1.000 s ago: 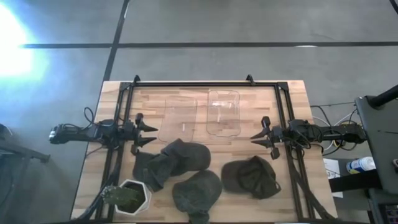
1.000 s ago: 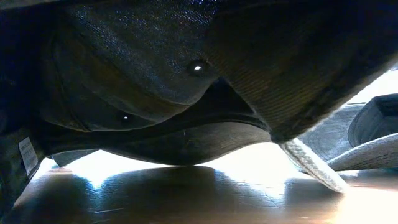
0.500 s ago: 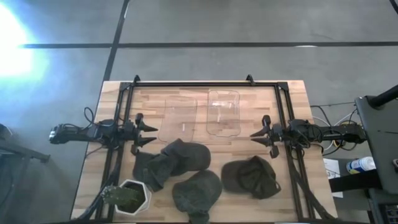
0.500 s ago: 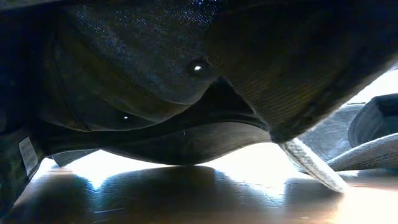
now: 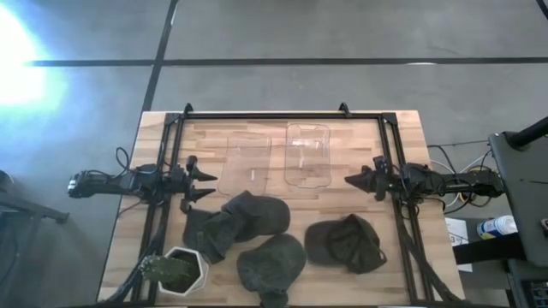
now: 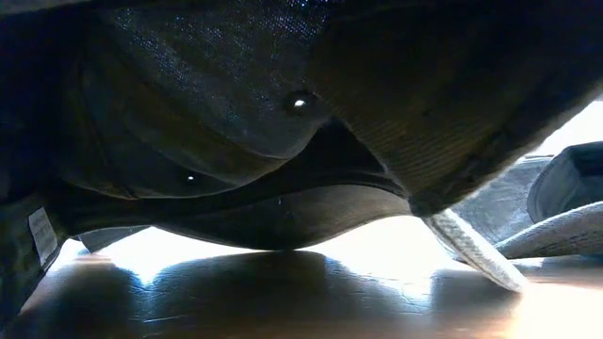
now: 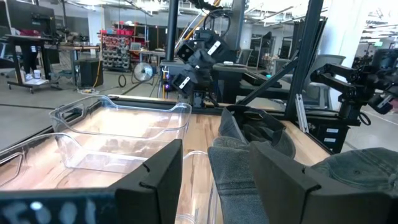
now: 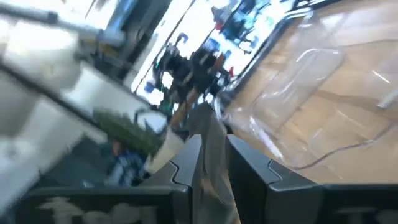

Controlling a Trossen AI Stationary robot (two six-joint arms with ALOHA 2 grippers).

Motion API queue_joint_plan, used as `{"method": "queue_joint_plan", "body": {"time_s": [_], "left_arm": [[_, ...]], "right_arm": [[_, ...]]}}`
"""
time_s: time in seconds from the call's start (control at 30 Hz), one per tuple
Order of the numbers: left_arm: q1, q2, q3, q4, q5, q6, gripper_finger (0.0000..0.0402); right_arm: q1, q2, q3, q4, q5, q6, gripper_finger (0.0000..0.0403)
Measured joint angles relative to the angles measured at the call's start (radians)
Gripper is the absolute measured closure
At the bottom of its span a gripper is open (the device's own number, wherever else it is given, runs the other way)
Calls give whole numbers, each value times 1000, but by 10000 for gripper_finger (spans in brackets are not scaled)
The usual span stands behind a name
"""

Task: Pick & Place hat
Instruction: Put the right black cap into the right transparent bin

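Observation:
Four dark green hats lie crown-up or crumpled on the near half of the wooden table: two overlapping left of centre [image 5: 242,221], one at the near edge [image 5: 272,262], one to the right [image 5: 342,243]. The near-edge hat [image 6: 283,122] fills the low view. My left gripper [image 5: 210,184] hovers open at the table's left side, beyond the left hats [image 7: 233,165]. My right gripper [image 5: 349,180] hovers at the right side, beyond the right hat, with a narrow gap between its fingers [image 8: 214,158]. Neither touches a hat.
Two clear plastic bins sit side by side on the far half of the table, a left one [image 5: 244,164] and a right one [image 5: 308,156]. A white pot with a green plant [image 5: 174,271] stands at the near left corner. A black frame [image 5: 282,114] borders the table.
My right gripper has rolled about its own axis: its two fingers, spread side by side in the high view before, now lie one over the other. The hats and my left arm have stayed still.

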Motion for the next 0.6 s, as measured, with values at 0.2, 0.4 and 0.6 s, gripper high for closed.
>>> {"method": "queue_joint_plan", "body": {"time_s": [0.2, 0.4, 0.6], "left_arm": [[0, 0, 0, 0, 0, 0, 221], [0, 0, 0, 0, 0, 0, 221], [0, 0, 0, 0, 0, 0, 221]], "right_arm": [[0, 51, 1, 141, 53, 175, 335], [13, 267, 40, 230, -121, 333, 326], [83, 606, 290, -182, -251, 286, 301]]}}
